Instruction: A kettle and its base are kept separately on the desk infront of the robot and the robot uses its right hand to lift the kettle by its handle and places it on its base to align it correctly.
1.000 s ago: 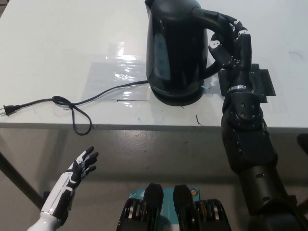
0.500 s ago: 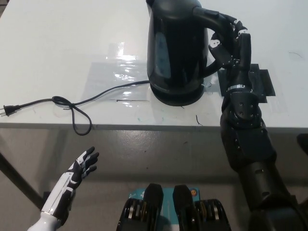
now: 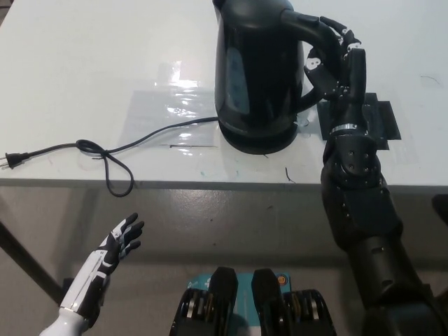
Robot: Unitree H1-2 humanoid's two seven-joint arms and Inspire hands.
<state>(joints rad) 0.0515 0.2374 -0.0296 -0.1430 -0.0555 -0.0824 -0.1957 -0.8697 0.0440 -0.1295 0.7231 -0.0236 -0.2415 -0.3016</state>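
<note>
A black kettle (image 3: 255,77) stands upright on the white desk (image 3: 84,63), and the rim of its round black base (image 3: 257,146) shows beneath it. My black right hand (image 3: 332,52) reaches from the right, fingers curled around the kettle's handle (image 3: 311,28) at its top. The base's black cord (image 3: 140,140) runs left to a plug (image 3: 14,159) near the desk's front edge. My white left hand (image 3: 120,240) rests open below the desk edge at lower left.
A flat black patch (image 3: 381,119) lies on the desk under my right wrist. Clear tape (image 3: 164,105) shines on the surface left of the kettle. The desk's front edge (image 3: 196,184) runs across the middle of the picture.
The kettle and my right hand have shifted only slightly; the hand keeps its hold on the handle. My left hand has not moved.
</note>
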